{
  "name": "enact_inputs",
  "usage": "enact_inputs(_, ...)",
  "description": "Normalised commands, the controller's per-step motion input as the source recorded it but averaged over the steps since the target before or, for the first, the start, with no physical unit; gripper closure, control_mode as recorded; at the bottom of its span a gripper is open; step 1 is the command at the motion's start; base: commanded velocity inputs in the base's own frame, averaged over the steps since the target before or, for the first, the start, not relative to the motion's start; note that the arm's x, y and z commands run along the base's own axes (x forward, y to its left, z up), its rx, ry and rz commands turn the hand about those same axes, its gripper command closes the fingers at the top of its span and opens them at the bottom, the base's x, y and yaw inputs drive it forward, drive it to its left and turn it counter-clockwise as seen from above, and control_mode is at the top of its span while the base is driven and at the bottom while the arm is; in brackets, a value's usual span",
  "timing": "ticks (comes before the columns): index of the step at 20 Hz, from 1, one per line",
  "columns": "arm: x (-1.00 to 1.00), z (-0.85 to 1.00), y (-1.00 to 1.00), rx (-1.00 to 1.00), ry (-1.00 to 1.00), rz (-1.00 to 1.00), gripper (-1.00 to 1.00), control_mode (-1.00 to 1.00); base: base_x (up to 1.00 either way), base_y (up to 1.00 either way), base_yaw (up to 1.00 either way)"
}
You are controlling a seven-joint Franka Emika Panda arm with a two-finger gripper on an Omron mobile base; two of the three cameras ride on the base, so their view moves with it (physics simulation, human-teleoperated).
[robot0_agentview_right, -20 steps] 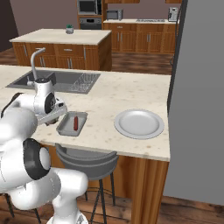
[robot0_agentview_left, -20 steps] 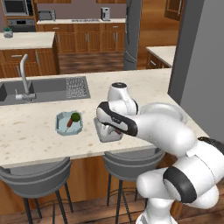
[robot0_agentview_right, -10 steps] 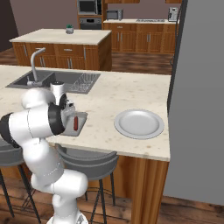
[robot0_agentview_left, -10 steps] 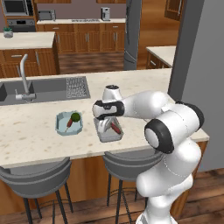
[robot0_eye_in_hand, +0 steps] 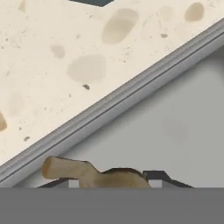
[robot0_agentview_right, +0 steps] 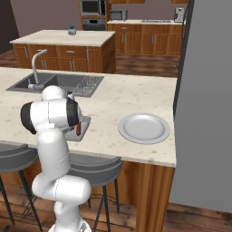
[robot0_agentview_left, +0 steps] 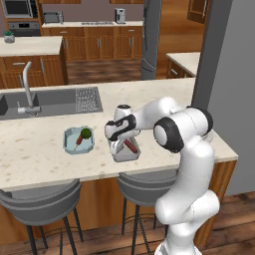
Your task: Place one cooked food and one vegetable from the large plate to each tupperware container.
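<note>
The grey container [robot0_agentview_left: 125,152] sits on the desk [robot0_agentview_left: 40,149] and holds a red sausage [robot0_agentview_left: 131,146]. The claw [robot0_eye_in_hand: 109,177], low inside it, is clamped on a tan mushroom [robot0_eye_in_hand: 83,171]. Left of it lies the blue container [robot0_agentview_left: 78,140]; right, the large plate [robot0_agentview_right: 144,128].

Large plate [robot0_agentview_right: 144,128]: round, pale grey, flat on bench, bare. Light blue container [robot0_agentview_left: 78,140] sits well left of it, holding a green vegetable [robot0_agentview_left: 86,133] and an orange-red piece [robot0_agentview_left: 79,140]. Grey rectangular container [robot0_agentview_left: 125,150] just right of the blue one, holding a red stick-shaped food [robot0_agentview_left: 131,146].
</note>
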Motion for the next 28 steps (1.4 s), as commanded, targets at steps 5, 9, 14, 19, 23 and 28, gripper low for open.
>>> enact_inputs(5,0.50,-0.34,0.00,0.00,0.00,0.00,1.00,-1.00,0.00,0.00,0.00)
enact_inputs(9,0.36,-0.06,-0.01,0.03,-0.06,0.00,-1.00,-1.00,0.00,0.00,0.00)
enact_inputs(14,0.17,0.00,-0.22,0.04,-0.06,0.00,-1.00,-1.00,0.00,0.00,0.00)
enact_inputs(19,0.03,0.18,-0.12,0.01,-0.09,0.00,-1.00,-1.00,0.00,0.00,0.00)
enact_inputs(23,-0.18,0.94,-0.27,0.15,-0.34,0.05,-1.00,-1.00,0.00,0.00,0.00)
enact_inputs(28,-0.57,1.00,-0.46,0.13,-0.40,0.07,-1.00,-1.00,0.00,0.00,0.00)
